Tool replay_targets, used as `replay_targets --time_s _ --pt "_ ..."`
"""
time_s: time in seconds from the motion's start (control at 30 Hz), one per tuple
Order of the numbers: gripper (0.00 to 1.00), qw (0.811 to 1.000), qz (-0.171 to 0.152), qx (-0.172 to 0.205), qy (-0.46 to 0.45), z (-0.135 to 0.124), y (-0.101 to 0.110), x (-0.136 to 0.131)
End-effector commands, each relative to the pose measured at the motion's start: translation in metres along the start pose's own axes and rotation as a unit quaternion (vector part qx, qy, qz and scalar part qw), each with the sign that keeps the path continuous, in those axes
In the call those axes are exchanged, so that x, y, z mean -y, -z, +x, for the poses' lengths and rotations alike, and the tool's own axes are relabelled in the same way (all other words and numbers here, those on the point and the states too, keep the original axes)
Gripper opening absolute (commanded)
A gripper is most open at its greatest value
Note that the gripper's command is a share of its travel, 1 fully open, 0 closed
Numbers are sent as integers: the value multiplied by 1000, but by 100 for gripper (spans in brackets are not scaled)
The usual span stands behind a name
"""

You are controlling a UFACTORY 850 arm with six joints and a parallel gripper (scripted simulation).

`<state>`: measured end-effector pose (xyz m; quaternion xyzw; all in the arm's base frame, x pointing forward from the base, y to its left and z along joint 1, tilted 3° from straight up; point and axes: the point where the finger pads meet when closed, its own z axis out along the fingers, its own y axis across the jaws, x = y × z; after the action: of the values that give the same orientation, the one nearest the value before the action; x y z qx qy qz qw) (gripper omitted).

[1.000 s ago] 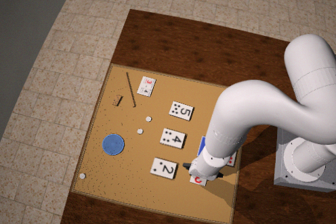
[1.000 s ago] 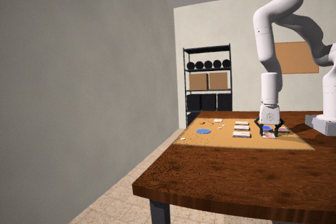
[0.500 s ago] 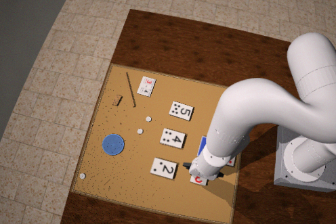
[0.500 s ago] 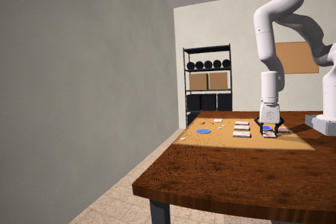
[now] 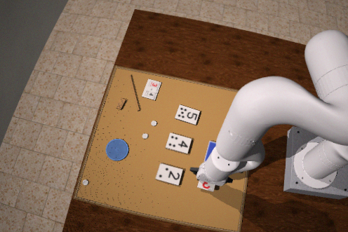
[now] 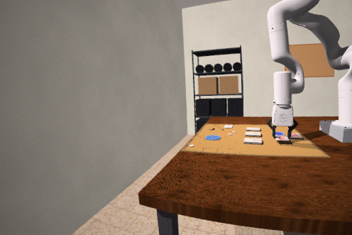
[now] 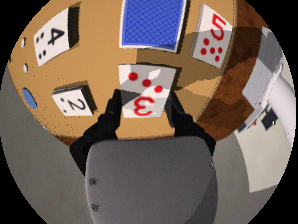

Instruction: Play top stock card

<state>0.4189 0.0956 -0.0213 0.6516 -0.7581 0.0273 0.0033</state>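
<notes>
Wrist view: red three (image 5: 206, 186) (image 6: 282, 139) (image 7: 144, 104), face up, sitting between the jaws, which are standing well apart and pressing on its long edges; its long axis is running from the palm side toward the stock (image 5: 210, 150) (image 6: 279, 133) (image 7: 152, 22). Black four (image 5: 179, 143) (image 6: 253, 134) (image 7: 52, 36), probable destination, is lying up and left of the jaws, its long axis pointing crosswise, likely requiring a turn.

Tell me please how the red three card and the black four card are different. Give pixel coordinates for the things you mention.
The red three card (image 5: 206, 186) (image 6: 282, 139) (image 7: 146, 92) has three red spots; the black four card (image 5: 178, 143) (image 6: 253, 134) (image 7: 52, 40) has four black ones. The red three card lies between the fingers (image 5: 193, 170) (image 6: 274, 134); the black four card does not. Both are face up.
</notes>
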Motion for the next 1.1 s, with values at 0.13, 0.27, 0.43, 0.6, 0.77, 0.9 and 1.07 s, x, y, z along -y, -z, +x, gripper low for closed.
replay_targets --time_s 0.13,0.27,0.43,0.6,0.77,0.9,1.07 --pt "65 1000 1 0 1 0 9 1" --pt "65 1000 1 0 1 0 11 1" --pt "65 1000 1 0 1 0 15 1" --pt "65 1000 1 0 1 0 17 1" --pt "65 1000 1 0 1 0 18 1" --pt "65 1000 1 0 1 0 18 1" --pt "65 1000 1 0 1 0 18 1"
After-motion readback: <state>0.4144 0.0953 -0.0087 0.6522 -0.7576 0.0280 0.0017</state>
